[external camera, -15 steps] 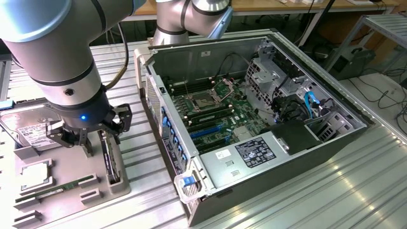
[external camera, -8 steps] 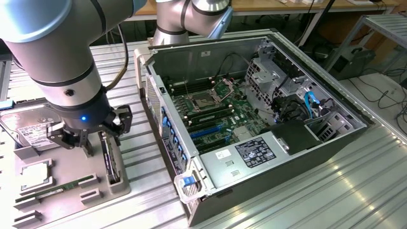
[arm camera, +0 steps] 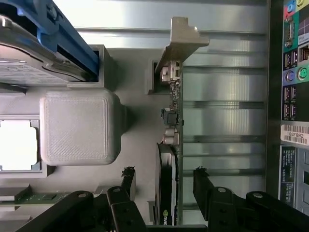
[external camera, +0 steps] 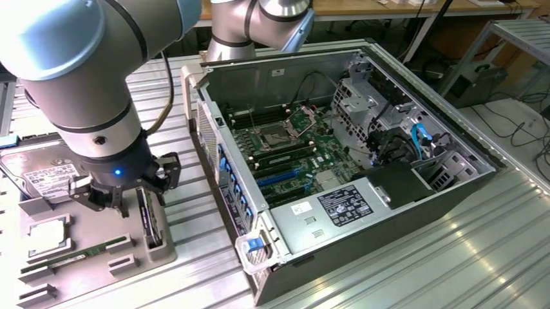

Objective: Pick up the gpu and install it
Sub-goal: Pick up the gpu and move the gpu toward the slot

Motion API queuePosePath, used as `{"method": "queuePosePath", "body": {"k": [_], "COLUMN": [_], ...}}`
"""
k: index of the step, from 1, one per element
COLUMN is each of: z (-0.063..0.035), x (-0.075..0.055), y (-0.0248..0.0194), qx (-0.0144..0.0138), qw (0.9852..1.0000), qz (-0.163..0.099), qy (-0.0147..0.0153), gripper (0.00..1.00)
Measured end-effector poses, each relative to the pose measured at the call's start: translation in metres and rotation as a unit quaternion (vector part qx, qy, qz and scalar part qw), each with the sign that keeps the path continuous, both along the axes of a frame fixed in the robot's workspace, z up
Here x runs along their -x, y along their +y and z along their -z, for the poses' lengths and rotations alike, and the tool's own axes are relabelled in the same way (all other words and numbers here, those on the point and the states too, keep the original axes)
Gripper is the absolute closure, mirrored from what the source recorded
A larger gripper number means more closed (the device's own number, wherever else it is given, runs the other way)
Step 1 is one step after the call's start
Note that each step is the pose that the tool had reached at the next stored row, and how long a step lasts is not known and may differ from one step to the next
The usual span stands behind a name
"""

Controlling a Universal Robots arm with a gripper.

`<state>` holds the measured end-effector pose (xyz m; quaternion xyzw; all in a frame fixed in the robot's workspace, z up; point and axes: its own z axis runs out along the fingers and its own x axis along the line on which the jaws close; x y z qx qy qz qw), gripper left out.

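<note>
The gpu [external camera: 149,222] [arm camera: 167,159] stands on its long edge in a slot of the grey parts holder [external camera: 116,270], a thin dark card whose pale metal bracket [arm camera: 181,41] is at one end. My gripper [external camera: 144,193] [arm camera: 164,181] hangs directly over it and is open. Its black fingers [arm camera: 128,179] straddle the card's fan end, one on each side, with a gap to the card on both sides. Nothing is held. The open computer case [external camera: 447,193] lies on the exterior view's right, its motherboard with blue slots [external camera: 279,177] exposed.
The holder also carries a silver hard drive [external camera: 47,174] [arm camera: 43,43], a processor [external camera: 47,235] [arm camera: 17,145] and a green memory stick [external camera: 82,254] [arm camera: 34,197]. A raised grey block [arm camera: 77,125] sits beside the card. The case's rear port panel [arm camera: 294,96] is close by.
</note>
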<state>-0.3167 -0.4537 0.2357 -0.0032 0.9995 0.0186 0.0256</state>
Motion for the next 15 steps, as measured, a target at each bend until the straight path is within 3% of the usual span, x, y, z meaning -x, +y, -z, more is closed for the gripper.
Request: {"method": "queuePosePath", "body": {"k": [3, 4, 6, 15], "z": [0.0076, 0.0139, 0.0158, 0.0174], "x": [0.000, -0.002, -0.004, -0.005], "y": [0.0013, 0.0028, 0.0032, 0.0032], "qx": [0.0000, 0.0001, 0.0000, 0.0005], "qw": [1.0000, 0.9999, 0.9999, 0.9999], "qz": [0.000, 0.000, 0.000, 0.000], "qy": [0.0015, 0.0122, 0.0147, 0.0152], "gripper": [0.40, 0.40, 0.40, 0.40]}}
